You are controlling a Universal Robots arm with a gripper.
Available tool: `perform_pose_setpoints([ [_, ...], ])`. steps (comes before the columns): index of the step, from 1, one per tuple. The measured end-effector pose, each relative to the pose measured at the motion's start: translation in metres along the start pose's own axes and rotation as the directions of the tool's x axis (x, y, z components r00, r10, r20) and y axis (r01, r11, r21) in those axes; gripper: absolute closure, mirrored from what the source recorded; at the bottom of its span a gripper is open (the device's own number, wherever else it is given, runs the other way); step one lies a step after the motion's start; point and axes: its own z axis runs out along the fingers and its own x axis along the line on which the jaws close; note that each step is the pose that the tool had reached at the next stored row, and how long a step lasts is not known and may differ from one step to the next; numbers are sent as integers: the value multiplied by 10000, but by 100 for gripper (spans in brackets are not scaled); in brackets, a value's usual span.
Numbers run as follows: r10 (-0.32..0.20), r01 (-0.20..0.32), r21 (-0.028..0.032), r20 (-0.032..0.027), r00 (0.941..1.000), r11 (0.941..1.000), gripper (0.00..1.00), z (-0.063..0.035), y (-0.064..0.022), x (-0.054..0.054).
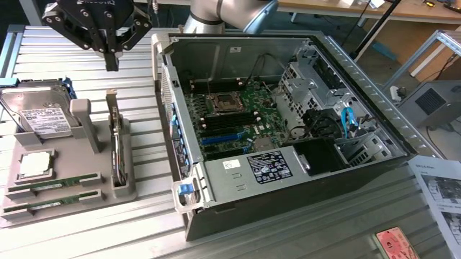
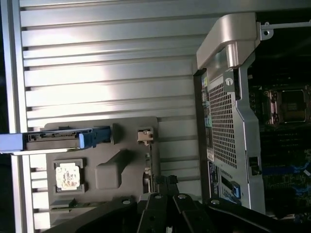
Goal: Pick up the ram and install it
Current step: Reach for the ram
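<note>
I lose the top of the gripper (image 1: 112,62) and most of the arm (image 1: 226,13) past the exterior view's upper edge. The paper sheet (image 1: 439,189) on the exterior view's right and the red card (image 1: 396,243) nearest me are cut off. The print on the two ram sticks (image 1: 54,185) is too small to read. From the wrist, the gripper covers part of the tray (image 2: 121,145), and the computer case (image 2: 228,121) runs out of frame.

Our single arm (image 1: 216,13), a grey tube with a blue-capped joint, sits off to the side of the jaws, toward the exterior view's right. Our black gripper (image 1: 112,67) points straight down, its linkage bars fanning out above the jaws. The two fingers (image 1: 112,56) meet with no gap and nothing between them. In the wrist view, the gripper (image 2: 166,180) tapers to one closed tip.
</note>
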Motion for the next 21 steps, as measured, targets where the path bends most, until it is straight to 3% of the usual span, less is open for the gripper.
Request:
perform_pose_setpoints([
  [21, 0, 0, -2, 7, 10000, 10000, 89, -13, -64, 447],
])
